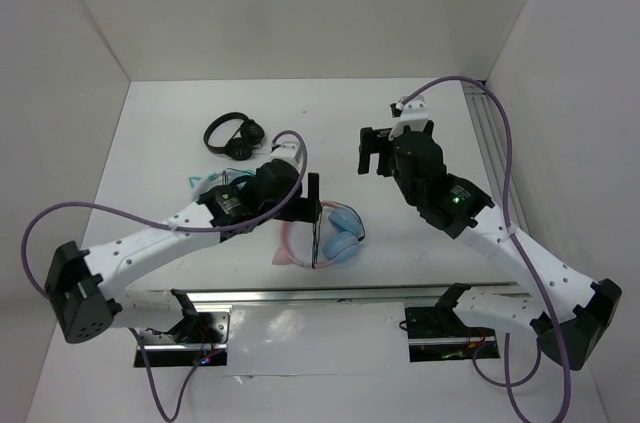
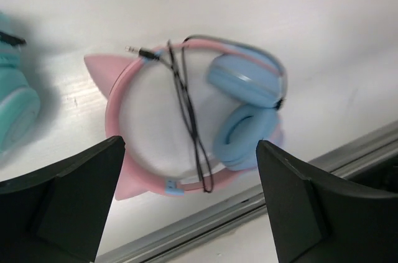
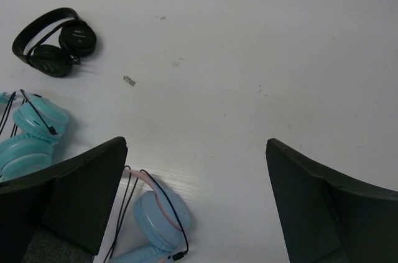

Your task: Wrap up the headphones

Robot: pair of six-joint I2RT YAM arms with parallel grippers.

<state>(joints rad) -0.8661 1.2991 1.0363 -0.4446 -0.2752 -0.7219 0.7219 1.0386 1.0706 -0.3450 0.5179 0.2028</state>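
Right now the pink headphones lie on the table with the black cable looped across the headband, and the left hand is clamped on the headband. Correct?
No: the left wrist view shows the left hand open, gripping nothing. The headphones do lie on the table, black cable looped across the headband.

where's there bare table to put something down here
Bare table runs between the black headphones and the right claw, and along the far edge. Crowded nearer, centre-left: the pink headphones, teal headphones and left arm bunch together.
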